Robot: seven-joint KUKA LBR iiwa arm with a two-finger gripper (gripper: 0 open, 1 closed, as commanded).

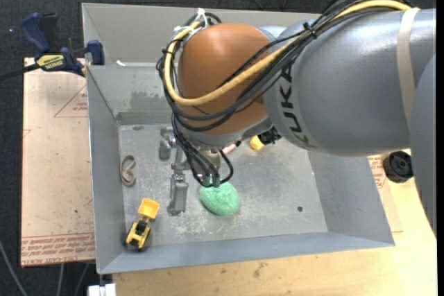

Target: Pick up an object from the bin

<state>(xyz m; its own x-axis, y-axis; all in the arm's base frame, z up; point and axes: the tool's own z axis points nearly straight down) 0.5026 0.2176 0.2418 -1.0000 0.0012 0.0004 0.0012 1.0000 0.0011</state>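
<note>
The jaws hang low under the arm's orange cover (218, 73), down close to the floor of the bin (104, 149) near its middle, but dark cables (205, 173) and the cover itself hide so much of them that I cannot tell whether they are spread or closed. Just to their right, at the near side of the floor, lies a green lump (220, 199) (soft-looking, rather like a crumpled sponge or wad of cloth); it seems to rest on the floor, very near the jaws, and I cannot make out any grip on it. Further off, a yellow toy digger (141, 224) sits in the near left corner, a small brownish loop (128, 170) lies by the left wall, and a small yellow thing (257, 142) peeps out from beneath the arm (361, 86) toward the back. As I judge it, the reach into the bin is made, yet nothing is raised: every item appears to lie on the floor. What is left is the grasp itself, most likely on the green lump as the nearest thing, and the lift clear of the bin.
</note>
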